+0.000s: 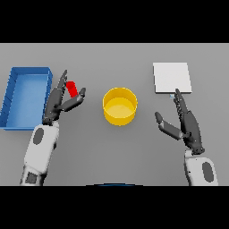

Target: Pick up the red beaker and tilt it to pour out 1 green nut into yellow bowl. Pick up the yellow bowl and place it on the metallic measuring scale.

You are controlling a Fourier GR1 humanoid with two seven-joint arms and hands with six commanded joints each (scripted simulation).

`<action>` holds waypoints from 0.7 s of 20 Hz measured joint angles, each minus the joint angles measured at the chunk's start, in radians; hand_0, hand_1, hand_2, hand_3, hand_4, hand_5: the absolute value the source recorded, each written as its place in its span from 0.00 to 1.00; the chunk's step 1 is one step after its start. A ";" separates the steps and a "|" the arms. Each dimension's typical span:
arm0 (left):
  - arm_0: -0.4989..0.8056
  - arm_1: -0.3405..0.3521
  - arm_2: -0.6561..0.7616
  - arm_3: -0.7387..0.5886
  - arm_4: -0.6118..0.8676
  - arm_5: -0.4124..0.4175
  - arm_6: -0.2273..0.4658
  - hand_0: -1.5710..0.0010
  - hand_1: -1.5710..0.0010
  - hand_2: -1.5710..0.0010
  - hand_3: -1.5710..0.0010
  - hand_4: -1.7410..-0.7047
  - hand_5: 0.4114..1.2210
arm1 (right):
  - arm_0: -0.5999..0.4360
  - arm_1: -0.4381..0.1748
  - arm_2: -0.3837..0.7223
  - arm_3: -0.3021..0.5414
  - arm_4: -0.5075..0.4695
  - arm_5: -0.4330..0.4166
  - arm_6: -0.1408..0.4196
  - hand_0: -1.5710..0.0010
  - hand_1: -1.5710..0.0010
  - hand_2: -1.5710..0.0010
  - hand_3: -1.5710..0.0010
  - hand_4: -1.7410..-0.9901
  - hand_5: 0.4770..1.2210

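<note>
The red beaker (pixel 71 88) stands on the grey table left of centre, partly hidden by my left hand (pixel 60 100). That hand is open, its straight fingers on the beaker's left and its thumb reaching up just below and right of it. The yellow bowl (pixel 120 106) sits at the table's middle, and no nut shows inside it. At the back right lies the metallic measuring scale (pixel 172 77), a flat pale square. My right hand (pixel 187 123) hovers open below the scale, right of the bowl, holding nothing.
A blue tray (pixel 25 96) with raised walls lies at the far left, right beside my left arm.
</note>
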 measured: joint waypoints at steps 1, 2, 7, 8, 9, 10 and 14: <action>-0.011 -0.004 -0.003 0.017 -0.009 0.007 0.003 1.00 1.00 1.00 1.00 0.49 0.29 | -0.015 0.000 -0.005 0.004 -0.005 -0.001 0.008 1.00 1.00 1.00 1.00 0.59 0.22; -0.028 -0.002 0.001 0.042 -0.013 0.012 -0.012 1.00 1.00 1.00 1.00 0.48 0.31 | -0.019 0.007 0.003 0.010 0.007 -0.008 0.016 1.00 1.00 1.00 1.00 0.59 0.22; -0.087 -0.018 0.029 0.155 -0.003 0.019 -0.102 1.00 1.00 1.00 1.00 0.40 0.37 | -0.026 0.003 -0.003 0.011 0.003 -0.008 0.009 1.00 1.00 1.00 1.00 0.58 0.23; -0.110 -0.024 0.041 0.183 0.004 0.025 -0.100 1.00 1.00 0.97 0.98 0.38 0.39 | -0.031 0.007 -0.006 0.011 -0.006 -0.006 0.022 1.00 1.00 1.00 1.00 0.59 0.23; -0.116 -0.032 0.046 0.205 0.004 0.036 -0.116 0.90 0.91 0.89 0.92 0.36 0.41 | -0.023 0.006 -0.004 0.006 -0.001 -0.009 0.011 1.00 1.00 1.00 1.00 0.59 0.23; -0.122 -0.031 0.062 0.219 0.017 0.036 -0.129 0.78 0.80 0.79 0.85 0.34 0.44 | -0.017 0.005 -0.006 0.008 0.000 -0.010 0.014 1.00 1.00 1.00 1.00 0.59 0.23; -0.156 -0.058 0.097 0.270 0.043 0.062 -0.165 0.32 0.33 0.33 0.38 0.25 0.73 | -0.017 0.009 -0.007 -0.006 -0.008 -0.010 0.023 1.00 1.00 1.00 1.00 0.60 0.23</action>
